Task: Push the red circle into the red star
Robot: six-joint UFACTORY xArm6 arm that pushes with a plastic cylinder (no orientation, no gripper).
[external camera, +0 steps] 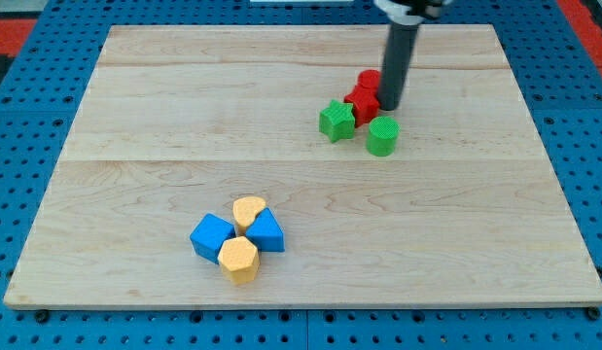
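Observation:
The red circle [369,80] lies at the view's upper right of centre, partly hidden behind the rod. The red star [360,103] sits right below it, and the two touch. My tip [389,105] rests on the board against the red star's right side, just below and right of the red circle.
A green star [336,121] touches the red star's lower left. A green circle [382,135] stands just below my tip. Lower left of centre, a blue cube [212,236], a blue triangle [267,232], a yellow heart [248,211] and a yellow hexagon [239,259] form a cluster.

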